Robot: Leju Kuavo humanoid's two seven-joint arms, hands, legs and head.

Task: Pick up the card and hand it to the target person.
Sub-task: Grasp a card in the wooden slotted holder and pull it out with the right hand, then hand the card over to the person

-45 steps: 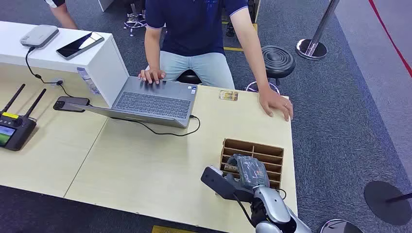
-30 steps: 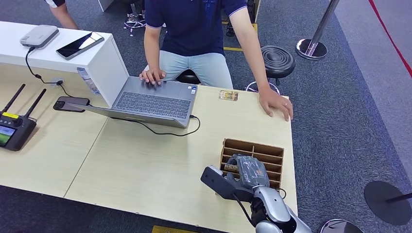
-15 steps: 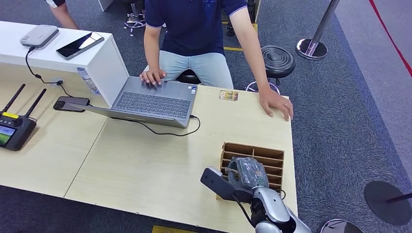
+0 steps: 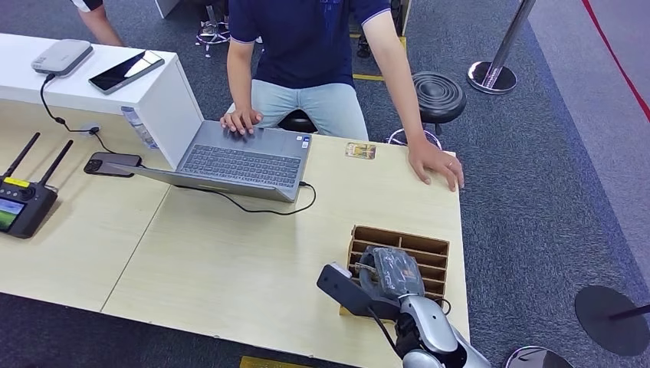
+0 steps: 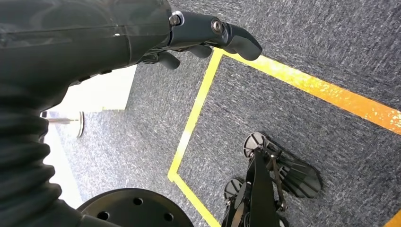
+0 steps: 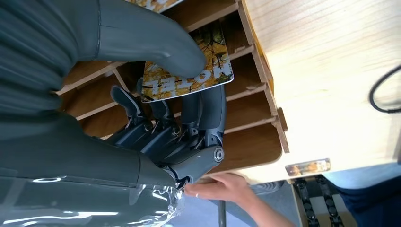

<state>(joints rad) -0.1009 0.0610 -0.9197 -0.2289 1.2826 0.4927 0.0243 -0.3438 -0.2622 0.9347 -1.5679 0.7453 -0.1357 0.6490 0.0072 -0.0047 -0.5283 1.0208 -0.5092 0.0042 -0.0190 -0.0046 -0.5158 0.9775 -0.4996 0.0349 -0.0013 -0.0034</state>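
1. Card (image 6: 189,73), yellow and brown with white lettering, sits pinched between the right hand's thumb on its printed face and the dark fingers (image 6: 208,109) behind it.
2. Right hand (image 6: 182,90) grasps that card at the wooden rack (image 6: 255,151); in the head view the same hand (image 4: 387,272) lies over the rack's (image 4: 398,239) slots near the table's front right corner. Whether the card is still partly inside a slot or just above it I cannot tell.
3. Another printed card shows at the edge of the right wrist view, in a neighbouring slot of the rack.
4. Left hand (image 5: 189,35) hangs over grey carpet with yellow floor lines; its fingers are slightly curled and apart, and it holds nothing.
5. Table (image 4: 230,261) is light wood. A small card (image 4: 360,150) lies flat on it near the far edge, well apart from the rack.
6. Person (image 4: 306,46) in a dark blue shirt sits behind the table, one hand (image 4: 240,120) on the laptop (image 4: 245,161) and the other hand (image 4: 437,165) flat on the table's far right corner.
7. A black cable runs from the laptop's side across the table.
8. On the table's left side lie a phone (image 4: 113,163) and a black controller (image 4: 23,203) with two antennas.
9. A white box (image 4: 115,92) behind the laptop carries a second phone (image 4: 126,71) and a grey device (image 4: 61,56).
10. A black stool (image 4: 438,96) stands on the carpet beside the person.
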